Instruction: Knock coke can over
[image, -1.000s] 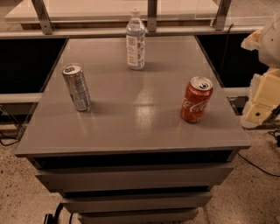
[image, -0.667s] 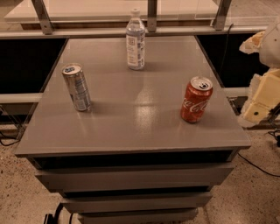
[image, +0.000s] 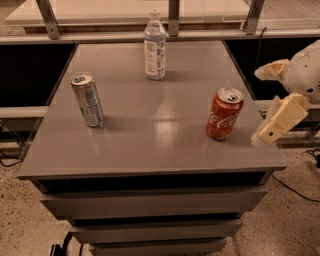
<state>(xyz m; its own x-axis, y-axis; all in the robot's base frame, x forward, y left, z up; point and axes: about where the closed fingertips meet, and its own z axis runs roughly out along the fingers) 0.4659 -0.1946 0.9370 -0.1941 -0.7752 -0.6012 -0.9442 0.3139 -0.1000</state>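
Three drinks upright on the grey tabletop (image: 150, 145), my tool (image: 259, 106) wide open at the right.

My tool hangs at the right edge of the frame, just off the tabletop's right rim, its two cream fingers spread wide with nothing between them. The coke can (image: 225, 114) stands upright at the middle right of the frame, near that same rim, silver top and pull tab facing up. It is just left of my tool's lower finger and not touching it. A slim silver-blue can (image: 87, 99) stands upright at the middle left, well apart from the coke can. A clear water bottle (image: 154, 46) stands upright at the top centre, near the tabletop's far edge.
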